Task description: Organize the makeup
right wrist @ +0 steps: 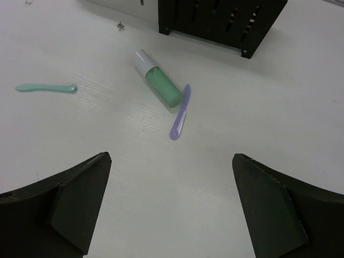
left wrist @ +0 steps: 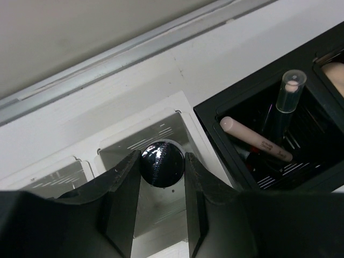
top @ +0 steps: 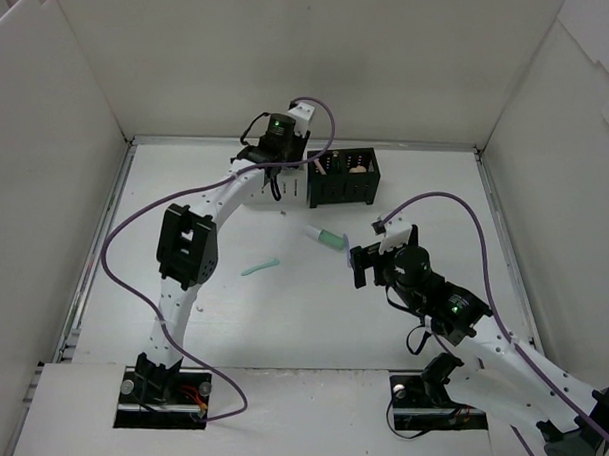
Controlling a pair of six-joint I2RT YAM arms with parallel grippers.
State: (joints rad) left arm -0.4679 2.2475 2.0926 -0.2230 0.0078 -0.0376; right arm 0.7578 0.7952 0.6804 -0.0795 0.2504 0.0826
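My left gripper (left wrist: pixel 163 158) is over a compartment of the white slotted box (left wrist: pixel 161 126), shut on the round black cap of the vial (left wrist: pixel 163 167), which is still in the air. In the top view this gripper (top: pixel 282 167) is at the back, left of the black slotted box (top: pixel 344 177). A mint-green tube (right wrist: pixel 158 84), a purple stick (right wrist: pixel 180 113) touching it and a mint stick (right wrist: pixel 45 87) lie on the table. My right gripper (right wrist: pixel 171 158) is open and empty above the table, near side of the purple stick; in the top view it (top: pixel 363 262) is right of the tube (top: pixel 327 238).
The black box (left wrist: pixel 252 86) holds a pink stick (left wrist: pixel 255 141), a clear tube with a peach tip (left wrist: pixel 287 94) and a peach sponge (left wrist: pixel 336 72). White walls enclose the table on three sides. The mint stick (top: pixel 260 267) lies mid-table.
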